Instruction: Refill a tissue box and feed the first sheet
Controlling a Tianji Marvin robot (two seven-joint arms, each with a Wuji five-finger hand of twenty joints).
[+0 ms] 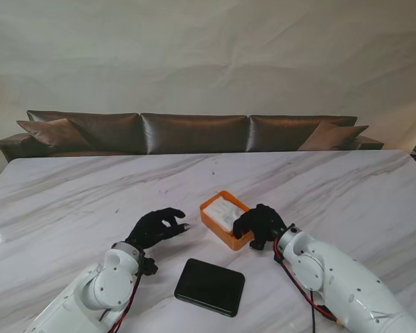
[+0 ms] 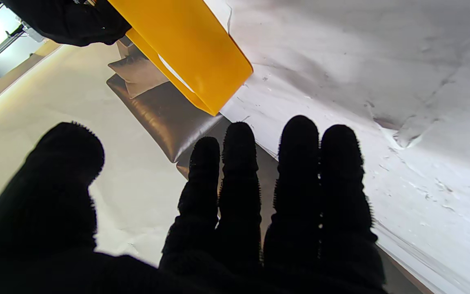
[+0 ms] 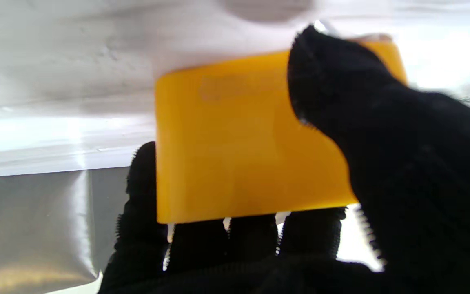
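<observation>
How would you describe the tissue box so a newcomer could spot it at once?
On the white marble table, look just right of centre, where the right hand reaches over an open orange box with white tissues inside. It is the only bright-coloured thing; the flat lid nearer to me is black.

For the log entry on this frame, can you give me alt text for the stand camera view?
The right hand reaches over the near right corner of an open orange tissue box holding white tissues, on a white marble table. The left hand hovers open to the box's left; a black lid lies nearer to me, a brown sofa behind.
</observation>
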